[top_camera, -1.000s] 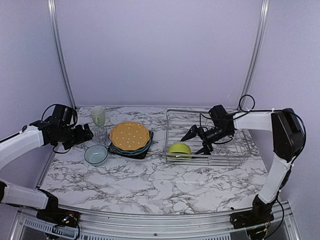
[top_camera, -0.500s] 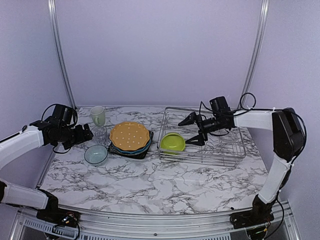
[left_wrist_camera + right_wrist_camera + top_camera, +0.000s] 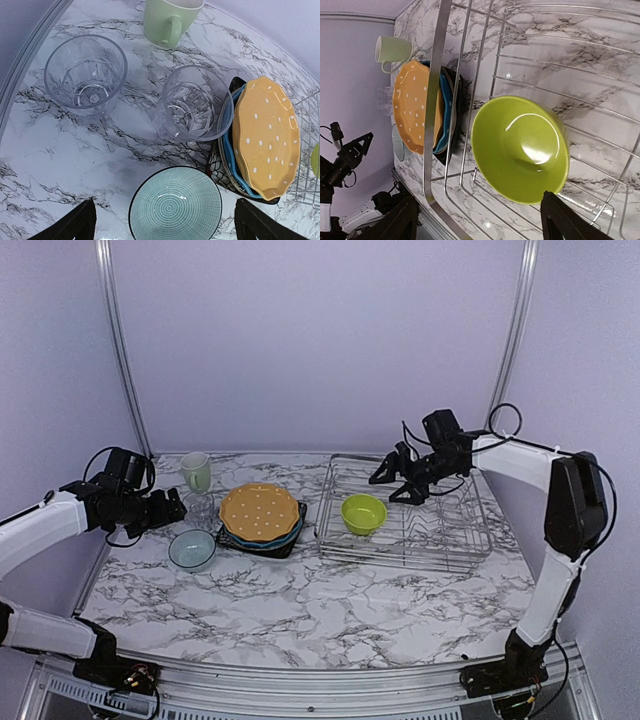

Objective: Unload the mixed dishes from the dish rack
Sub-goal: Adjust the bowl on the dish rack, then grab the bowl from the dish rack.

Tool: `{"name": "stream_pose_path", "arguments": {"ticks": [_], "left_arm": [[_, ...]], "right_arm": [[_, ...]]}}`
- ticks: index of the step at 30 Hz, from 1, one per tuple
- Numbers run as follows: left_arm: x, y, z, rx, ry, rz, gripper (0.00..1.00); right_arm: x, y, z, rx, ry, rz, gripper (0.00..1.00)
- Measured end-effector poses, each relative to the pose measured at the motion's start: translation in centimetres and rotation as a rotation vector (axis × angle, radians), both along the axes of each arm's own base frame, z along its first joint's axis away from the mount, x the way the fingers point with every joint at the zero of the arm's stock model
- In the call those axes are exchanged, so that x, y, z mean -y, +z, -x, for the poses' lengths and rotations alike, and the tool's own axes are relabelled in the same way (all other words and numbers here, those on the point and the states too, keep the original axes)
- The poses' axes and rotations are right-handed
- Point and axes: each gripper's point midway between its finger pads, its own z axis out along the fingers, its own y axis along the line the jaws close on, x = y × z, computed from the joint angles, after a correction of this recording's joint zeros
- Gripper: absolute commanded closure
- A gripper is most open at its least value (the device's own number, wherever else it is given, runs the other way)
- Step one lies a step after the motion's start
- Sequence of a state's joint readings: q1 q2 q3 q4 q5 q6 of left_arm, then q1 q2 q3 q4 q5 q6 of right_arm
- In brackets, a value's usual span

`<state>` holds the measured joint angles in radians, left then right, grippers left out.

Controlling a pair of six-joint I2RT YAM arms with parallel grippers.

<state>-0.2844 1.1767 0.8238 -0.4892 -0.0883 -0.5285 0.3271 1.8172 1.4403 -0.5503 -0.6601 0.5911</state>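
The lime green bowl [image 3: 363, 513] lies tilted in the left part of the silver dish rack [image 3: 400, 558]. My right gripper [image 3: 390, 487] hovers open just behind and above it. In the right wrist view the bowl [image 3: 520, 150] sits between the spread fingers of that gripper [image 3: 480, 222], close to the right one. On the table to the left are the orange dotted plate [image 3: 260, 512] stacked on the blue plate [image 3: 230, 150] and the dark square plate [image 3: 217, 165], the pale green mug [image 3: 197, 472], a clear glass [image 3: 190, 105] and a small bowl [image 3: 192, 549]. My left gripper [image 3: 175, 508] [image 3: 165, 227] stands open above that bowl.
A second clear glass [image 3: 85, 75] stands left of the first, near the table's left rail. The rack's tall wire side [image 3: 435, 100] separates the green bowl from the plate stack. Walls close in at the back and on both sides.
My right gripper has risen out of the rack and drawn back. The green bowl has shifted further back in the rack, and the rack has slid slightly left. The left arm has not moved.
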Motion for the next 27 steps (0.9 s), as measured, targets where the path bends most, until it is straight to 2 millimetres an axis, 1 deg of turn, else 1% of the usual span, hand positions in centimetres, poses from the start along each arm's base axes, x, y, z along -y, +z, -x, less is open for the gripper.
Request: {"name": "stream_pose_path", "arguments": {"ticks": [4, 6, 9, 15, 19, 22, 25, 27], "left_arm": [[0.0, 0.0, 0.0, 0.000, -0.003, -0.005, 0.01], [-0.1, 0.0, 0.0, 0.001, -0.004, -0.008, 0.01], [-0.1, 0.0, 0.0, 0.002, -0.005, -0.014, 0.01], [-0.1, 0.2, -0.2, 0.006, -0.005, -0.017, 0.01], [-0.2, 0.6, -0.4, 0.016, -0.001, -0.021, 0.01], [-0.2, 0.6, -0.5, 0.018, -0.001, -0.022, 0.01], [-0.2, 0.9, -0.6, 0.025, -0.002, -0.022, 0.01], [-0.2, 1.1, -0.7, 0.029, -0.001, -0.023, 0.01]], "right_arm": [[1.0, -1.6, -1.5, 0.020, -0.016, 0.116, 0.23], [1.5, -2.2, -2.2, 0.025, -0.025, 0.166, 0.27], [2.1, -2.7, -3.4, 0.051, -0.031, 0.229, 0.31], [2.3, -3.8, -5.5, 0.091, -0.007, 0.331, 0.41], [2.1, -5.6, -5.4, 0.075, 0.034, 0.389, 0.45], [1.6, -7.2, -4.7, 0.053, 0.074, 0.435, 0.48], [1.4, -8.5, -4.0, 0.034, 0.105, 0.472, 0.56], [1.4, -9.1, -3.8, 0.025, 0.118, 0.491, 0.65]]}}
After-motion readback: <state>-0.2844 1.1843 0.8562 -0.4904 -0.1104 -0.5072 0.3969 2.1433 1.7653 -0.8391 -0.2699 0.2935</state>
